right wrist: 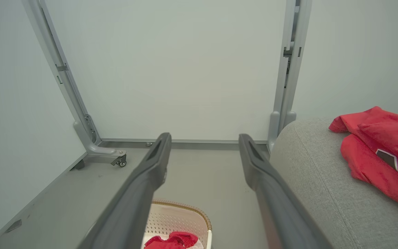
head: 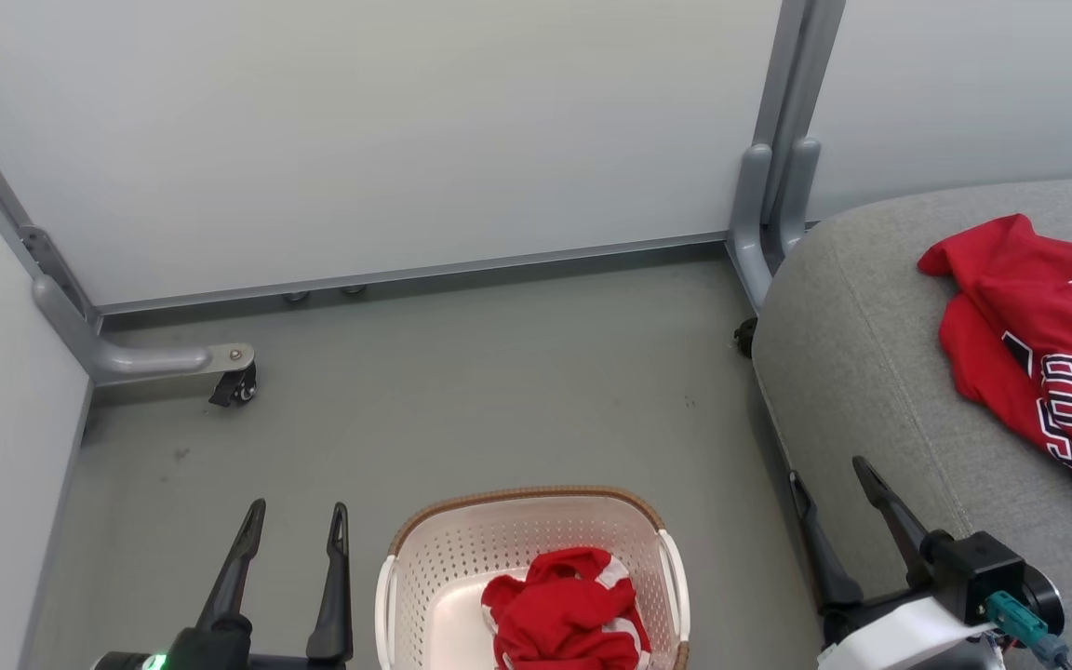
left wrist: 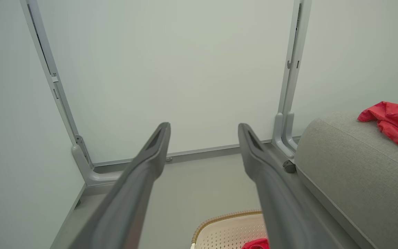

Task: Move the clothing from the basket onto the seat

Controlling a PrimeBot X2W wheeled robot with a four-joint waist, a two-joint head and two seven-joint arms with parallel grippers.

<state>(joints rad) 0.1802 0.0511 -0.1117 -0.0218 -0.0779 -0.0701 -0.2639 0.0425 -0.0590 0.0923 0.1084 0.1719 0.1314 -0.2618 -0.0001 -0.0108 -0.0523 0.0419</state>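
A crumpled red garment with white trim (head: 566, 614) lies inside the cream basket (head: 434, 558), which stands on the floor at the bottom centre. The red lettered jersey (head: 1048, 363) is spread on the grey seat (head: 862, 354) at the right; it also shows as the jersey (right wrist: 375, 152) on the seat (right wrist: 323, 193). My left gripper (head: 299, 516) hovers open just left of the basket, nothing between its fingers. My right gripper (head: 829, 479) is open at the seat's front edge, right of the basket, holding nothing. In the left wrist view the basket's rim (left wrist: 219, 221) sits below the fingers.
Pale partition panels on grey metal frames enclose the floor behind and to the left. A caster foot (head: 234, 381) juts out at the left, and a frame post (head: 769, 223) stands beside the seat's corner. Grey floor (head: 462, 391) stretches between the basket and the panels.
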